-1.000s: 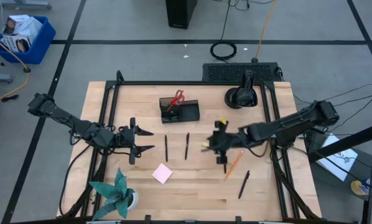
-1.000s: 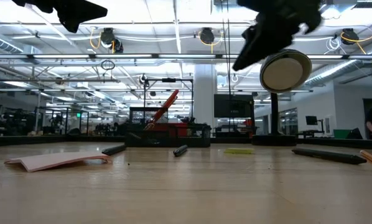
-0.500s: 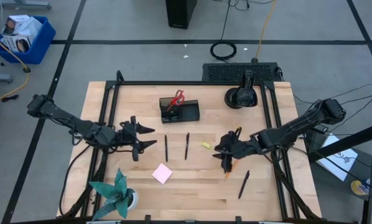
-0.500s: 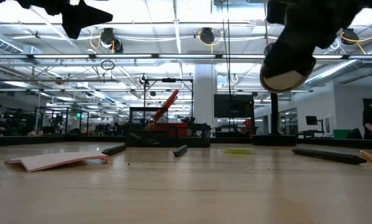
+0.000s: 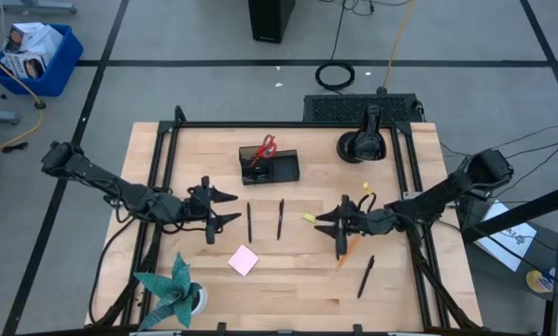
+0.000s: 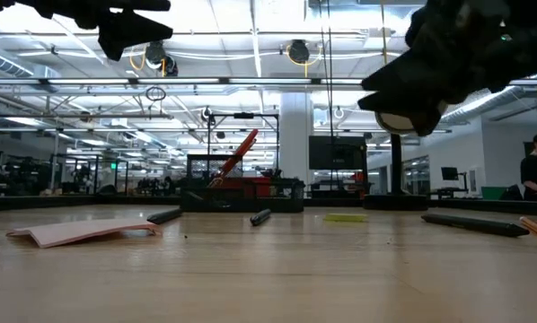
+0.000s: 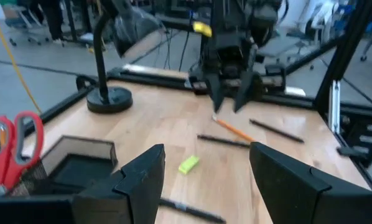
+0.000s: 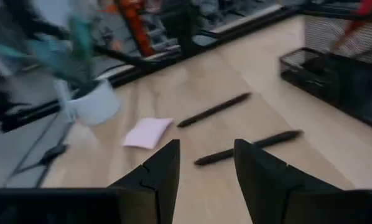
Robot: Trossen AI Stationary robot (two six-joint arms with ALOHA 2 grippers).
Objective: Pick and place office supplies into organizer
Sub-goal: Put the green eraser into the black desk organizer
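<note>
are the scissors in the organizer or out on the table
In. The red-handled scissors stand in the organizer, handles poking above its rim.

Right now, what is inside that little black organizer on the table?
Red-handled scissors stand in the organizer's taller cup section, handles poking out. The lower tray compartment looks dark; its walls and shadow hide whether anything small lies there.

R gripper (image 5: 336,224) is swinging back from above the yellow bit (image 5: 309,218) toward the orange pencil (image 5: 346,252), now hovering just beside the yellow bit. L gripper (image 5: 225,207) is creeping slightly toward table centre, nearer the pens.
</note>
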